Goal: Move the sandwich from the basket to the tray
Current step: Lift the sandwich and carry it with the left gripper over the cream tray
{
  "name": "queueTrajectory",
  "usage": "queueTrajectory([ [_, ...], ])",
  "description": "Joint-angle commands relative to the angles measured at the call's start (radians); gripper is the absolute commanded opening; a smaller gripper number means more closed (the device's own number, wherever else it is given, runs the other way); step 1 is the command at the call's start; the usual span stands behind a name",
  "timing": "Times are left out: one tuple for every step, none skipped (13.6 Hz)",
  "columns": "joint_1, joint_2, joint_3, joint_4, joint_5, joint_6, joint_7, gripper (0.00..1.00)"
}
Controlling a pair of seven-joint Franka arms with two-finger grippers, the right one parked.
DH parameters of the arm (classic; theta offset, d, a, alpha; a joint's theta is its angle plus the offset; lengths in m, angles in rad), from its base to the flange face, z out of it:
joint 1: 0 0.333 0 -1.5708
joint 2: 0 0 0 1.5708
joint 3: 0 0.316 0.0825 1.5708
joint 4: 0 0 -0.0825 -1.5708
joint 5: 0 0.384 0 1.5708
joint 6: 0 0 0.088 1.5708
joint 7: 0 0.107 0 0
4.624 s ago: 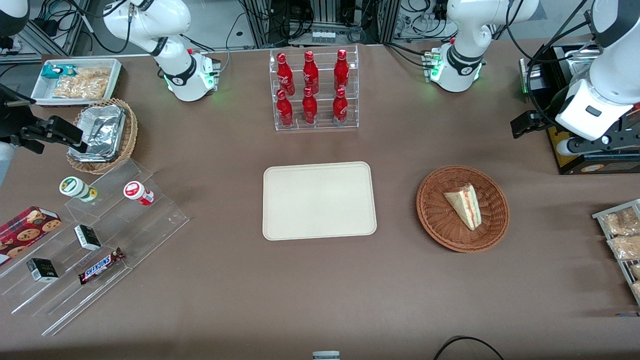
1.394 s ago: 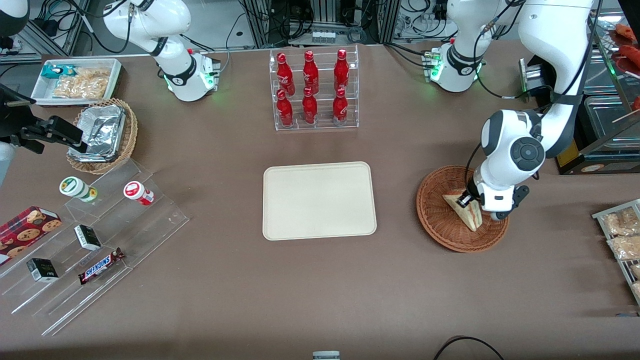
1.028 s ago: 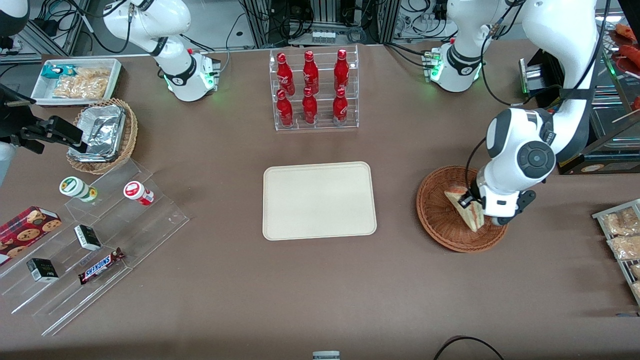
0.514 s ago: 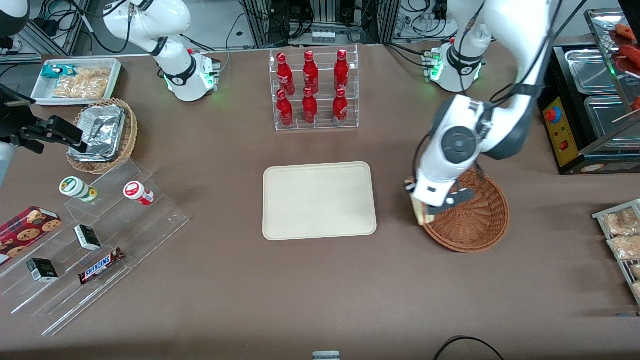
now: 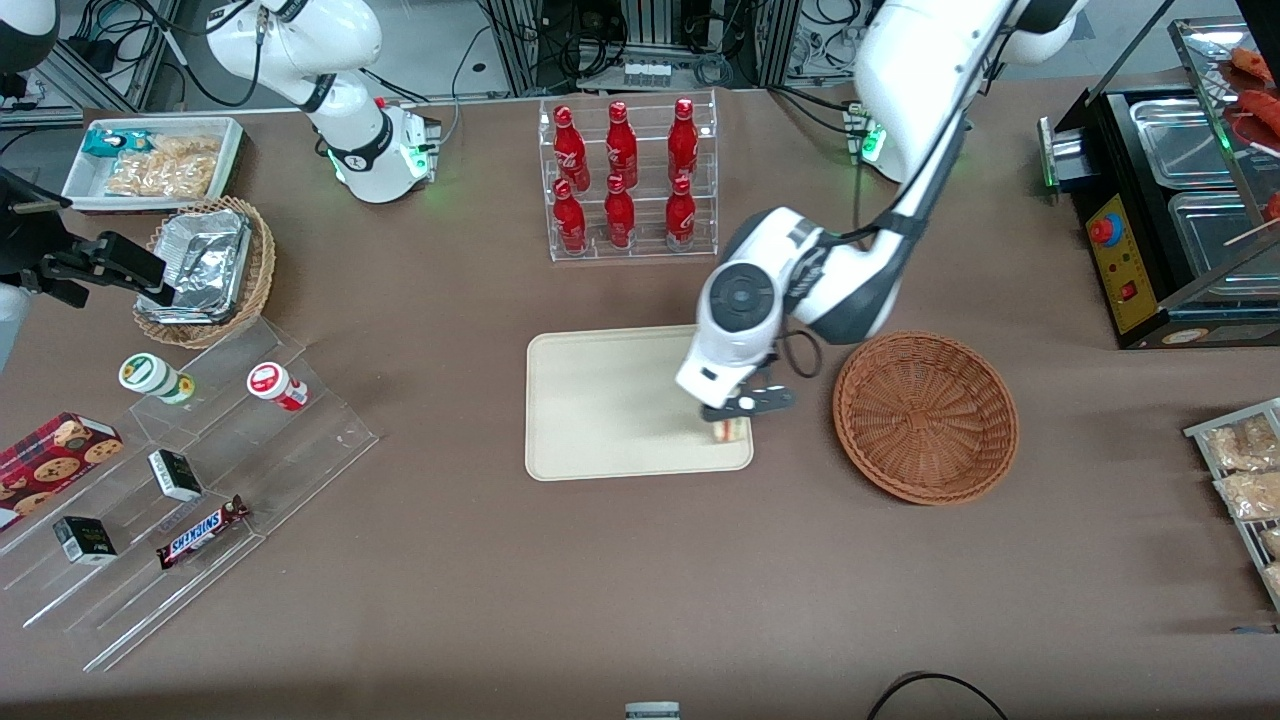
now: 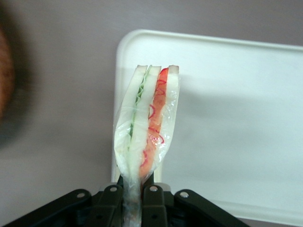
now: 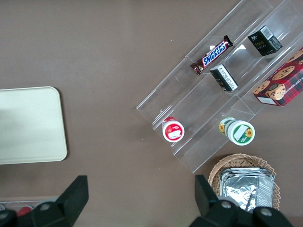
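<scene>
the sandwich (image 6: 147, 127) is pinched in the tool (image 5: 733, 420), hanging over the tray (image 5: 600, 400) near its 4 o'clock corner. a moment ago it lay in the basket (image 5: 925, 415). now the basket is bare, sitting at 3 o'clock from the tray on the tabletop (image 5: 600, 600). next job, i think: go down and let go.

Gripper (image 5: 733, 418) low, fingers (image 6: 152, 201) pinched together

A robot lab staged as a snack shop: cola rack (image 5: 627, 180), cabled equipment racks (image 5: 650, 40).
</scene>
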Motion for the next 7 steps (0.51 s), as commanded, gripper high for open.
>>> queueTrajectory([
  [-0.037,0.068,-0.003,0.099,-0.012,-0.028,-0.039,0.09],
  [-0.058,0.083,-0.003,0.122,-0.013,-0.027,-0.049,0.09],
  [-0.069,0.101,-0.003,0.148,-0.014,-0.027,-0.071,0.09],
  [-0.082,0.129,-0.005,0.179,-0.014,-0.027,-0.095,0.09],
  [-0.091,0.153,-0.01,0.206,-0.014,-0.025,-0.108,0.09],
  [-0.095,0.179,-0.013,0.238,-0.015,-0.025,-0.132,0.09],
  [-0.096,0.19,-0.02,0.254,-0.023,-0.021,-0.161,0.09],
])
